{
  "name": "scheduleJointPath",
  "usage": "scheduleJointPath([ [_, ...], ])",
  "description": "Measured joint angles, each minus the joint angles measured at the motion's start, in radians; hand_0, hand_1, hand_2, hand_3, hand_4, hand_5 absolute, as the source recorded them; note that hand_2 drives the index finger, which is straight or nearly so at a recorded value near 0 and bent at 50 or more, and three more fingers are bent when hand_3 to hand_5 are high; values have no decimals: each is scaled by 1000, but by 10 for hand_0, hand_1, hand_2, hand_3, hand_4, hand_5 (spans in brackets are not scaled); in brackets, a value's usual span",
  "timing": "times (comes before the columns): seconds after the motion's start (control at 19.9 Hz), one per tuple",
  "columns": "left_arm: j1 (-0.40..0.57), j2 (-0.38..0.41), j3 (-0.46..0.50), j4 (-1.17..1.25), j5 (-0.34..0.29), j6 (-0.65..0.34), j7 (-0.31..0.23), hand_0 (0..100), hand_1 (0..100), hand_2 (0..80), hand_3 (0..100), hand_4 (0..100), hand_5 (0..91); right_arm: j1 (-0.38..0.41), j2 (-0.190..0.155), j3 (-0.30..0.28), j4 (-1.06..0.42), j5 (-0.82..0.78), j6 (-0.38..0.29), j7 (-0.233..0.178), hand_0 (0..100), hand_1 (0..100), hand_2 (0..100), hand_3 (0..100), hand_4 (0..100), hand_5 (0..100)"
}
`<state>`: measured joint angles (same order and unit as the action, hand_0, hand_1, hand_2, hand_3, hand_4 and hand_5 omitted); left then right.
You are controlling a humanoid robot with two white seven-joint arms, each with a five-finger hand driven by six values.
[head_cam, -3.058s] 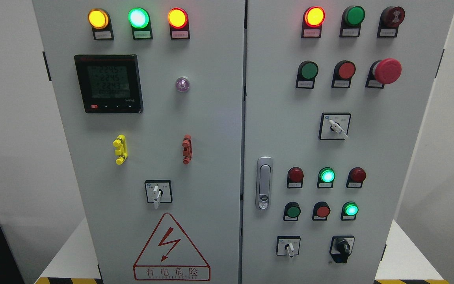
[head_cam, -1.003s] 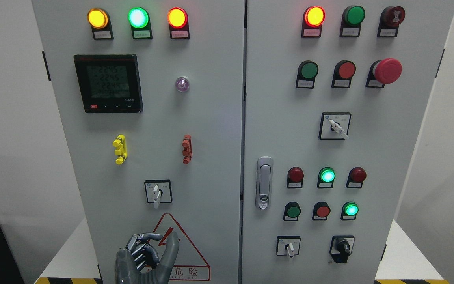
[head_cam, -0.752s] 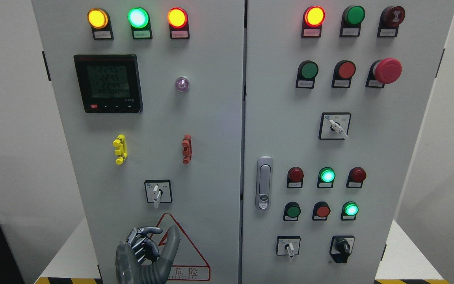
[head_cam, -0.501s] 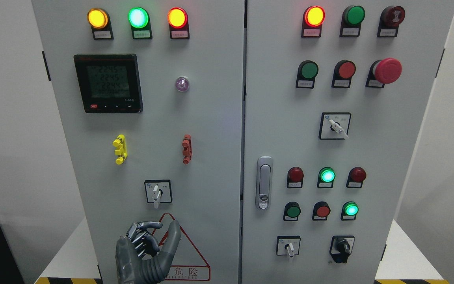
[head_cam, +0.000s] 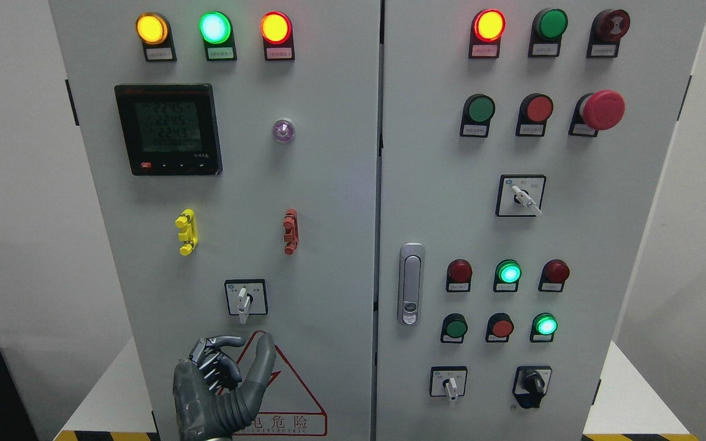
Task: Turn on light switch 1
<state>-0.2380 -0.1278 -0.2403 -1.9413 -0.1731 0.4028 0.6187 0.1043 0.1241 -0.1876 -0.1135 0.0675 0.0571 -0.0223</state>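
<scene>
Big grey box (head_cam: 328, 184) w/ 2 doors. Top left: 3 lit lamps in a row, yellow lamp (head_cam: 152, 28), green lamp (head_cam: 215, 27), red lamp (head_cam: 276, 27). Under them a black meter (head_cam: 169, 130) w/ numbers, a small purple light (head_cam: 283, 130) to its right. Lower: yellow clip (head_cam: 186, 232) & red clip (head_cam: 290, 231). Right door: silver handle (head_cam: 411, 284), big red button (head_cam: 602, 110), black knob (head_cam: 534, 384) at btm.

Cabinet (head_cam: 328, 202) — matt painted metal; door handle (head_cam: 411, 283) — shiny chrome; left hand (head_cam: 218, 389) — dull grey rubber
</scene>
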Motion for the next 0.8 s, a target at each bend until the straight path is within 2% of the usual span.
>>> scheduleJointPath([
  [0.8,-33,-6,14,-1,-12,21,13,130,728,559,1000,964,876,0,0,0,0,0,0,0,0,0,0,0,0,0],
])
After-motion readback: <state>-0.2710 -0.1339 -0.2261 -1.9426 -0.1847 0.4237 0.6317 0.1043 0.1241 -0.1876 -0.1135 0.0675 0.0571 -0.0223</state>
